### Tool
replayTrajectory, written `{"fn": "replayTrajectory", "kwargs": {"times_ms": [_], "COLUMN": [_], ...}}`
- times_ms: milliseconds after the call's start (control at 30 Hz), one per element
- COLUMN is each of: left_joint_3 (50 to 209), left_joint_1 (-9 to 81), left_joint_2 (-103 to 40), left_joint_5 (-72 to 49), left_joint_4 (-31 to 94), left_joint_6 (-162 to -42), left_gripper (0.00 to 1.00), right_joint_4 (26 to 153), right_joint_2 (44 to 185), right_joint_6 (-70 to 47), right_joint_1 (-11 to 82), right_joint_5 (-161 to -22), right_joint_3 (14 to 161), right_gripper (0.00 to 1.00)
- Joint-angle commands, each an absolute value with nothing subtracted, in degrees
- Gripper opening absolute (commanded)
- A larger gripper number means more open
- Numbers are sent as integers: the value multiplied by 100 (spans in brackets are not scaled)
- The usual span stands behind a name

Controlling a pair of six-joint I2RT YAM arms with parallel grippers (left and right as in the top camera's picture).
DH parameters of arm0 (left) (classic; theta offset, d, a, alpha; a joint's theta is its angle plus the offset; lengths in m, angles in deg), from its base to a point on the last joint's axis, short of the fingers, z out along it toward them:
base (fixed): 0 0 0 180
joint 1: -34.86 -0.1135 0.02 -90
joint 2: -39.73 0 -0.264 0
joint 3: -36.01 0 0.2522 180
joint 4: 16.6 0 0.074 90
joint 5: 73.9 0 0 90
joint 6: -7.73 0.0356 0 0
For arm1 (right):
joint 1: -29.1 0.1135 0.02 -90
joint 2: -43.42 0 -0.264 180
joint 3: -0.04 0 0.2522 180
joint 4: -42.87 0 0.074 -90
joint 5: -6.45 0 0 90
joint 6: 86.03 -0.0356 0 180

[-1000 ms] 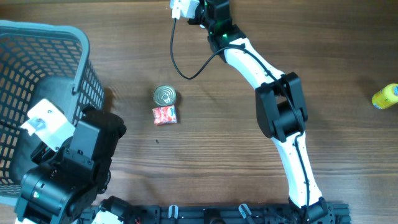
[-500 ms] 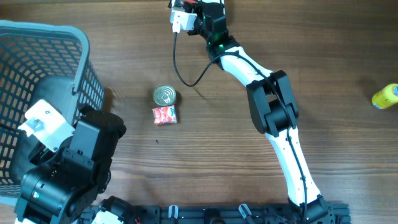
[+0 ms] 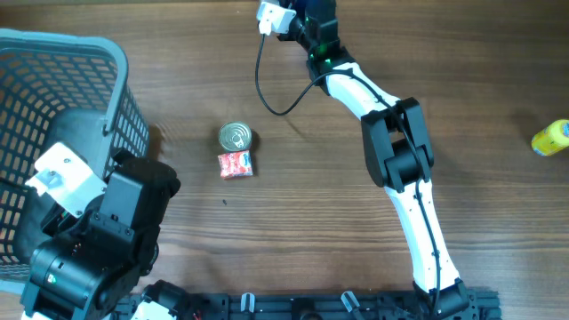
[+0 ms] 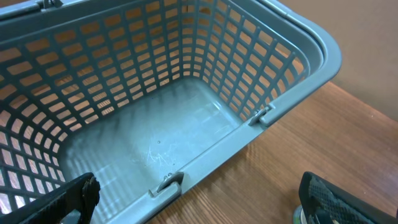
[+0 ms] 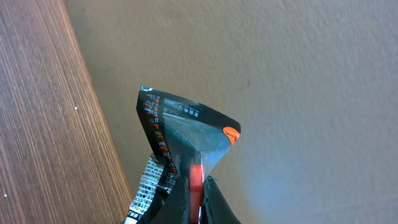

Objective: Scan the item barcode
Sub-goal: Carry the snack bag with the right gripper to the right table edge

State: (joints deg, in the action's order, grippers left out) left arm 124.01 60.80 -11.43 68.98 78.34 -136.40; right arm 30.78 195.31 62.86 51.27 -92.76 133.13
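A black packet (image 5: 180,134) with white print is pinched at its lower end by the right tool (image 5: 194,198) and is held beyond the edge of the tabletop (image 5: 37,124). The left tool (image 4: 199,199) is spread wide at the rim of a grey-blue plastic basket (image 4: 298,43). On the tabletop a tin can (image 3: 235,136) is seen just beside a small red packet (image 3: 236,164). A yellow bottle (image 3: 551,138) is seen well apart, at the right edge.

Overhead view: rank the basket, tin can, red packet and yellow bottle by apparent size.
Largest: basket.
Then tin can and red packet, alike, not ranked.
The yellow bottle shows about as much, but the frame edge cuts it, so unsure.
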Motion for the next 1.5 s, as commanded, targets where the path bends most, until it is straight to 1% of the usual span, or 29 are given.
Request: {"fn": "replayTrajectory", "kwargs": {"times_ms": [0,167,367,600,733,833,1000,1133,1300,1467], "left_joint_3": [12390,12390,12390,12390,12390,12390,12390,12390,12390,12390], "left_joint_1": [6097,6097,6095,6095,6095,6097,6095,6097,6095,6097], "left_joint_2": [-1134,-1134,-1134,-1134,-1134,-1134,-1134,-1134,-1134,-1134], "left_joint_5": [7040,7040,7040,7042,7064,7088,7106,7195,7274,7274], "left_joint_4": [7826,7826,7959,8046,8062,8064,8154,8189,8189,8184], "left_joint_6": [-13825,-13823,-13823,-13823,-13823,-13823,-13823,-13823,-13823,-13825], "left_gripper": [100,100,100,100,100,100,100,100,100,100], "right_joint_4": [3000,2958,2757,3218,3391,3813,4875,5729,6728,7817], "right_joint_2": [19697,19697,19680,19413,19206,18952,18320,17654,16753,16135], "right_joint_6": [5633,5392,4610,4573,4291,4291,4249,3889,3132,2918], "right_joint_1": [5136,5136,5142,5298,5400,5492,5647,5689,5654,5302], "right_joint_5": [-9547,-9547,-9355,-9175,-8692,-8605,-8336,-7879,-7044,-6118], "right_joint_3": [13335,13335,13337,13337,13337,13337,13337,13337,13337,13337], "right_gripper": [5,5,4,5,5,4,4,5,5,4]}}
